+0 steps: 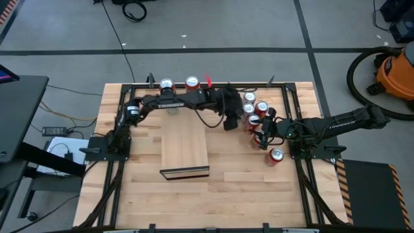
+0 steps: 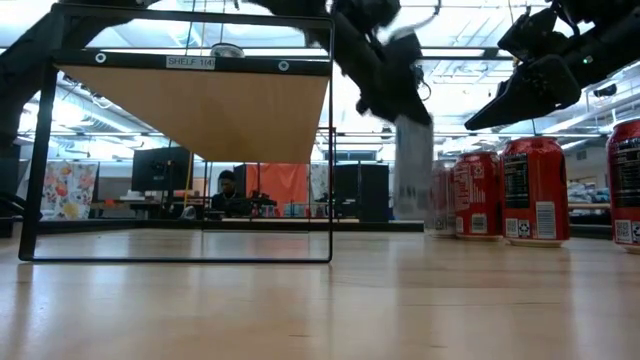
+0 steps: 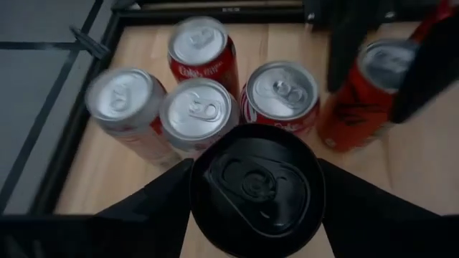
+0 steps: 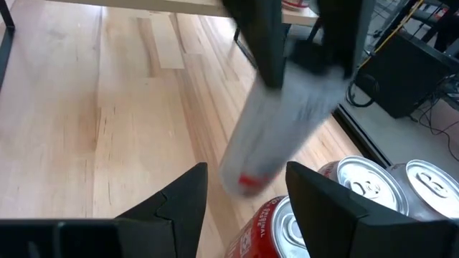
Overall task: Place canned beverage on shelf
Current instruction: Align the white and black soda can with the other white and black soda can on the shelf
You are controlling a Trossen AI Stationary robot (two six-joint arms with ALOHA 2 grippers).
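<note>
My left gripper (image 1: 231, 120) is shut on a pale can with a black top (image 3: 254, 186), just off the shelf's far right corner. In the low view the can (image 2: 413, 170) hangs blurred, its bottom a little above the tabletop. The shelf (image 1: 184, 145) is a pale wood slab at the table's middle, raised on a thin black frame (image 2: 190, 105). My right gripper (image 4: 244, 190) waits open just right of the can (image 4: 280, 136), nothing between its fingers. My left gripper pinches the can's side wall just below its black top (image 3: 208, 215) between its two fingers (image 3: 161, 204), one on each side. The fingers slant down from the table's far left. The can hangs below them, lifted clear of the table and tilted.
Several red and silver cans (image 3: 197, 111) stand close together just beyond the held can, near the table's right side (image 2: 535, 190). Another can (image 1: 276, 155) sits by my right arm. Two more cans (image 1: 166, 84) stand at the far edge. Bare wood lies near the front edge.
</note>
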